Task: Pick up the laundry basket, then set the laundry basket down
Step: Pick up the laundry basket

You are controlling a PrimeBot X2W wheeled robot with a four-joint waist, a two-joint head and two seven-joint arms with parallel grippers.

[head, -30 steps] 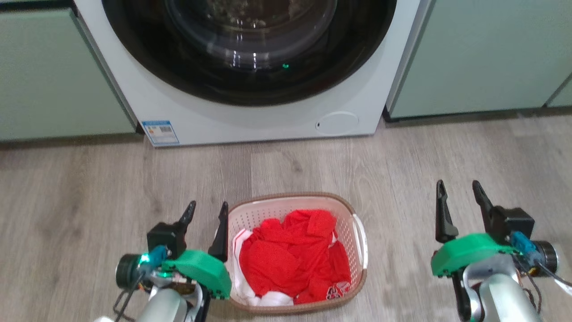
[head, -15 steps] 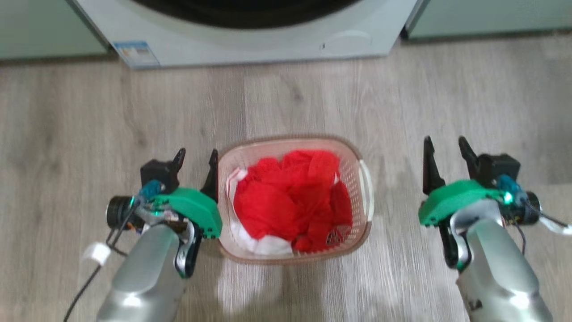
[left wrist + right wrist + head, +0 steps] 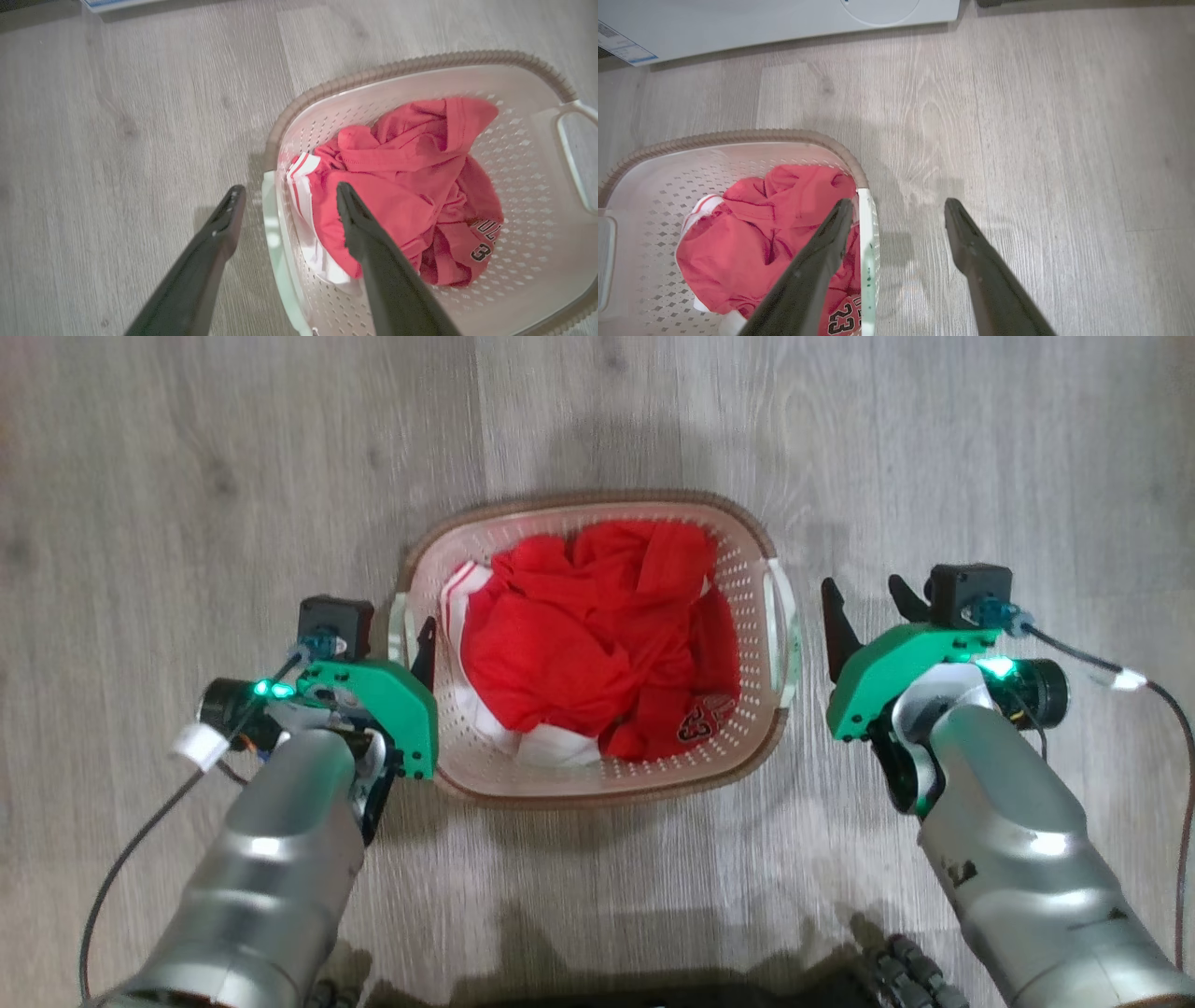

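Note:
The laundry basket (image 3: 597,502) stands on the floor between my arms, pale and perforated with a brown rim, holding red and white clothes (image 3: 597,625). My left gripper (image 3: 394,627) is open astride the basket's left handle (image 3: 273,224): in the left wrist view one finger (image 3: 219,233) is outside the wall and the other (image 3: 369,233) is over the clothes. My right gripper (image 3: 864,590) is open just right of the right handle (image 3: 782,616). In the right wrist view its left finger (image 3: 822,252) lies over the basket's edge, with the white handle (image 3: 866,242) beside it.
Grey wood-look floor (image 3: 187,476) surrounds the basket. The white washing machine's base (image 3: 738,23) runs along the top of the right wrist view. Thin cables (image 3: 1158,691) trail from both wrists. My dark base (image 3: 896,961) shows at the bottom edge.
The head camera has tilted down, so the washer has left its view. Both grippers have closed in on the basket's sides, the right one coming much nearer the right handle.

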